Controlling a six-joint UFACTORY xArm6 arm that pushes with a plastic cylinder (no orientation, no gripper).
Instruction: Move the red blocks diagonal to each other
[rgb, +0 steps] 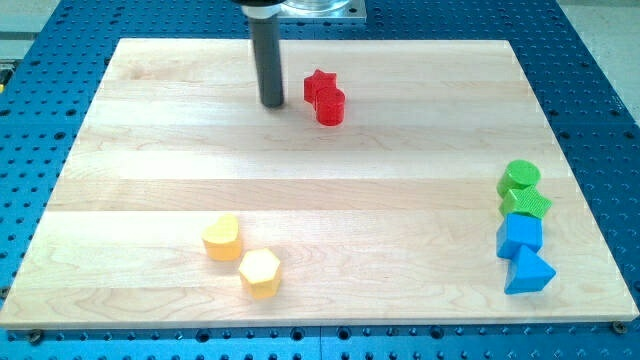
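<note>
A red star block (319, 86) and a red cylinder block (331, 106) sit touching near the view's top centre; the cylinder is just below and right of the star. My tip (271, 103) rests on the wooden board (150, 150), a short gap to the left of the two red blocks, touching neither.
A yellow heart block (221, 237) and a yellow hexagon block (260, 273) lie at the bottom left of centre. At the right edge stand a green cylinder (520, 176), a green star (526, 203), a blue cube (520, 236) and a blue triangle (528, 271) in a column.
</note>
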